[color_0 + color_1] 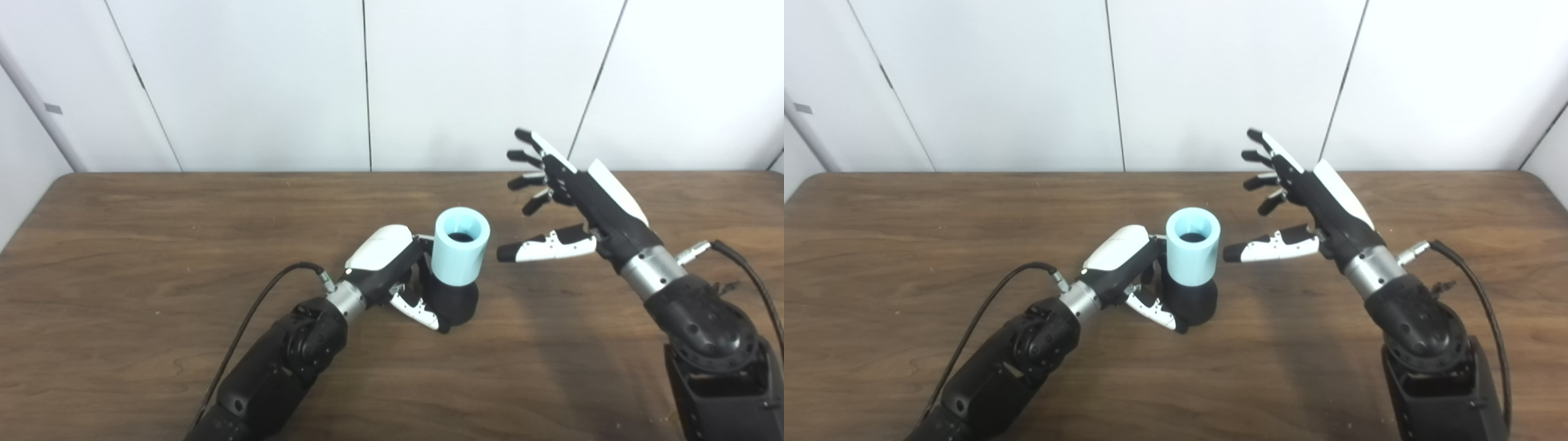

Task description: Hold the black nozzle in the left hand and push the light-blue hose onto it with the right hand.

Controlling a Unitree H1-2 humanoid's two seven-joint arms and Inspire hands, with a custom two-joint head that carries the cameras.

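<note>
Brown table [184, 214] — left hand [392, 269] grips black nozzle [456, 300] under light-blue hose [460, 251]; right hand [569, 202] spread, empty.

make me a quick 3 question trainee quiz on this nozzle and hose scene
1. True or false: the light-blue cylindrical hose already sits on top of the black rounded nozzle.
2. Which robot hand grips the nozzle?
A. left robot hand
B. right robot hand
C. neither
3. Fill in: the right robot hand is ____, holding nothing, beside the hose above the brown wooden table.

Key:
1. True
2. A
3. open
</note>
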